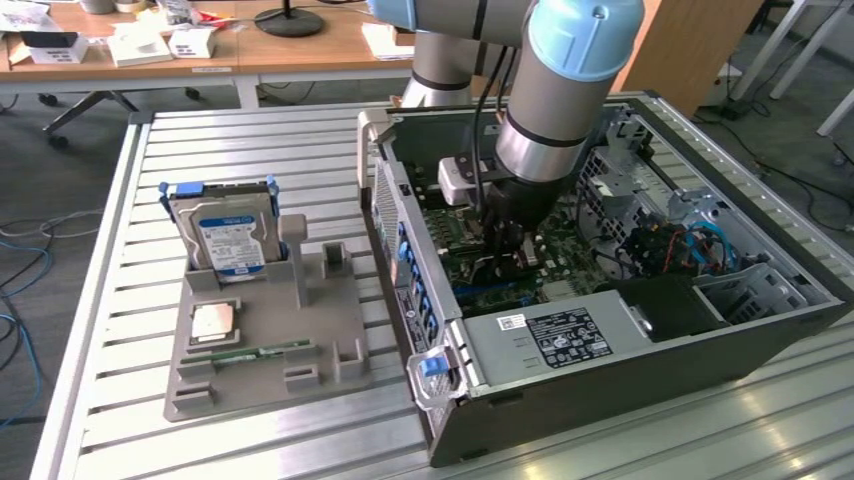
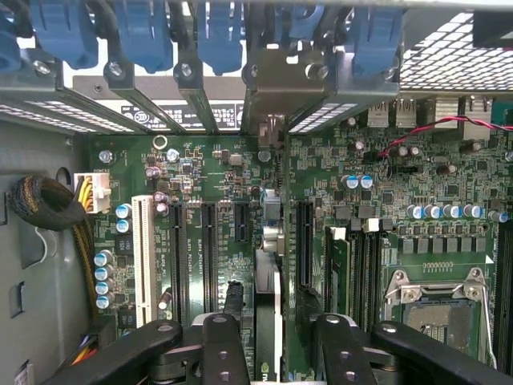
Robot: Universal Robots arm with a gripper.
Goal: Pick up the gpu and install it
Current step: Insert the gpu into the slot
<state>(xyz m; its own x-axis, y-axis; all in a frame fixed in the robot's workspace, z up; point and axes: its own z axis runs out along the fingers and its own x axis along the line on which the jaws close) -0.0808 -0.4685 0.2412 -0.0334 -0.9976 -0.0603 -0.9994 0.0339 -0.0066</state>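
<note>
1 gpu [image 2: 268,273] seen standing edge-on in motherboard [image 2: 200,184] slot inside computer case [image 1: 641,340]; end effector [image 2: 268,337] fingers [image 2: 224,349] spread either side, grip judged released; seating unconfirmed.

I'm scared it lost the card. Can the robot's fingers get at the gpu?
Probably yes. The gpu stands on edge right between the open fingers, with nothing in the way.

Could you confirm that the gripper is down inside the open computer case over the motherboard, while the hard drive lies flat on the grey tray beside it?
Not quite: the hard drive stands upright in the grey tray, not flat, as the exterior view shows. The rest holds: the gripper is down inside the open computer case, over the motherboard.
</note>
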